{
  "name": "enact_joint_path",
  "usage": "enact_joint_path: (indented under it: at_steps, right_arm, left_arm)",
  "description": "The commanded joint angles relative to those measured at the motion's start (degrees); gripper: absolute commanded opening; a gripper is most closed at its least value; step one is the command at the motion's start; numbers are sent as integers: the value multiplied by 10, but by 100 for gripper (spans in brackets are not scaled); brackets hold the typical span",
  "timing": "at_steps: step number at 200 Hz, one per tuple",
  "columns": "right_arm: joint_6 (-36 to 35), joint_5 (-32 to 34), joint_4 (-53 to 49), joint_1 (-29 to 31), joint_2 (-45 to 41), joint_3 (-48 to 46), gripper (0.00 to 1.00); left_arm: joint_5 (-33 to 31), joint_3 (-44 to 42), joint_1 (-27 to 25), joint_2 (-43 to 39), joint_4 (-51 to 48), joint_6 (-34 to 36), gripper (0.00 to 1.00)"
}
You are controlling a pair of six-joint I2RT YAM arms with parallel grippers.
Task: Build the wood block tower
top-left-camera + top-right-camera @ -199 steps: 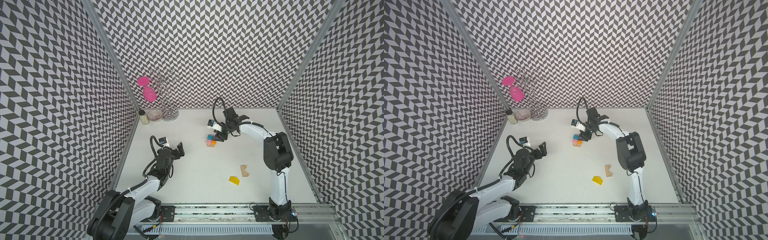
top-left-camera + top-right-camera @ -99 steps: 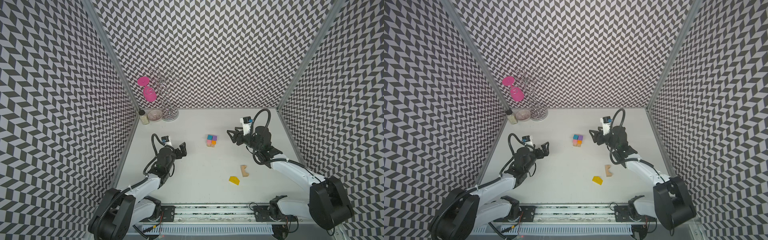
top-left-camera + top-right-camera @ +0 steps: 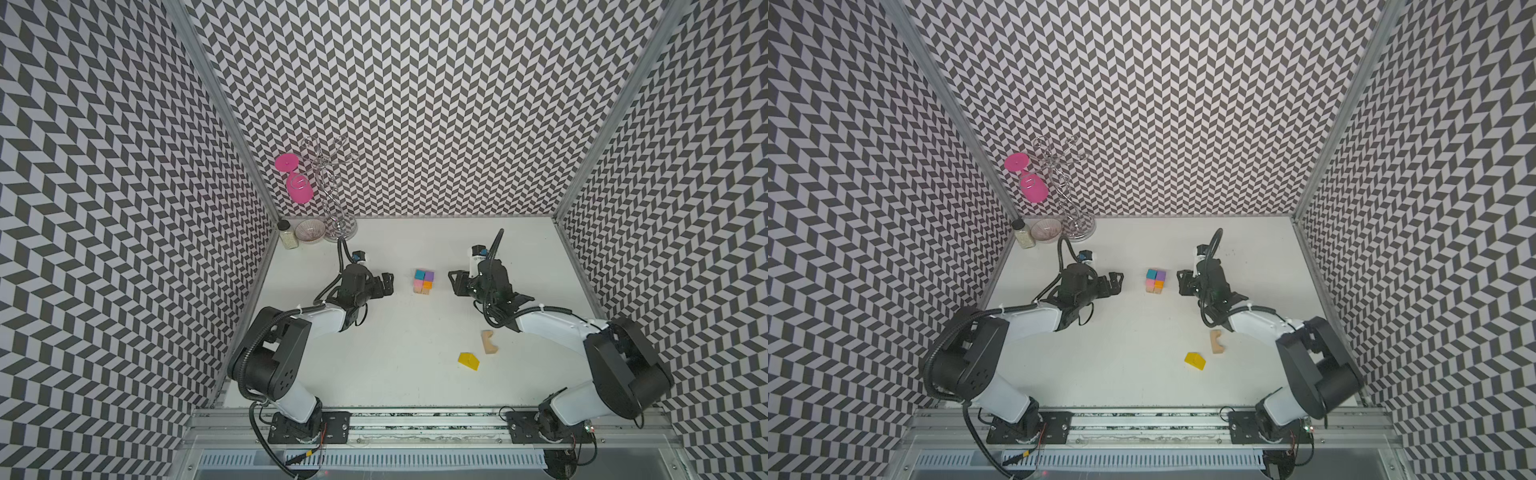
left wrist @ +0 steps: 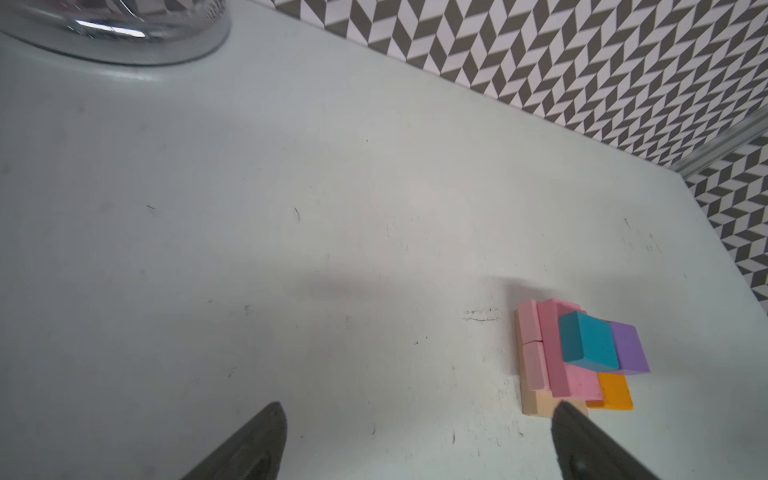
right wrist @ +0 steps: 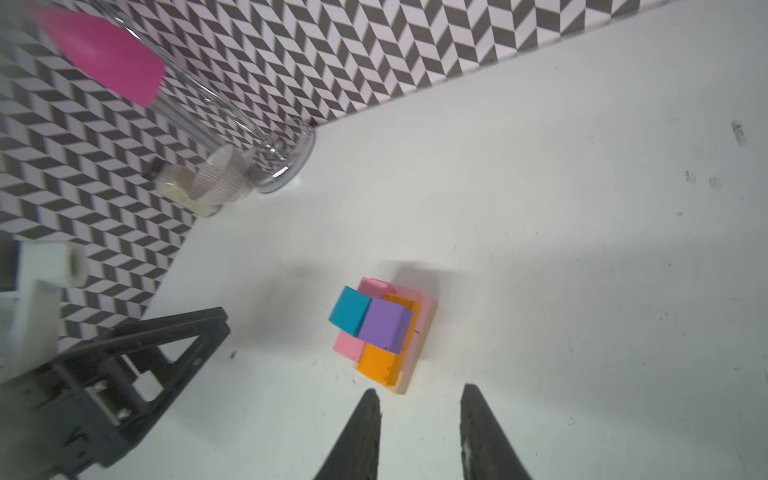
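Blocks first: in both top views the tower (image 3: 424, 281) (image 3: 1155, 281) stands low near the middle of the table (image 3: 415, 386), somewhat toward its back edge. The left gripper (image 3: 388, 283) and the right gripper (image 3: 453, 282) face it from opposite sides, each near it but not touching. A tan arch (image 3: 489, 342) and a yellow roof piece (image 3: 468, 360) lie loose nearer the front edge, close together on the right arm's side. In the back left corner a pink goblet (image 3: 299, 189) hangs upside down on a wire rack (image 3: 341, 229), with a bowl (image 3: 310, 230) and a small jar (image 3: 287, 235) by its foot.

From the left wrist, the left gripper (image 4: 415, 405) is spread wide with nothing between its fingers. The tower (image 4: 582, 353) shows a teal cube (image 4: 586, 340) and a purple cube (image 4: 629, 349) side by side on top. Pink slabs (image 4: 573, 380) and an orange slab (image 4: 615, 390) lie beneath them, over a tan base (image 4: 536, 403).

From the right wrist, the right gripper (image 5: 419, 390) leaves only a narrow gap, empty, with its tips just short of the tower (image 5: 382, 332).
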Motion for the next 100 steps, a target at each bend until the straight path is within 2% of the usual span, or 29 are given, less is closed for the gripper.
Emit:
enact_joint_path:
  at_steps: [1,38,100]
  right_arm:
    - [6,45,0,16,44,35,31]
    - [1,64,-36,37,112,100,28]
    - [3,82,-48,45,145,128,26]
  left_arm:
    - [7,36,-7,33,-23,9,100]
    - [0,95,-18,92,-46,18,100]
    - [-29,165,-33,148,-86,28,100]
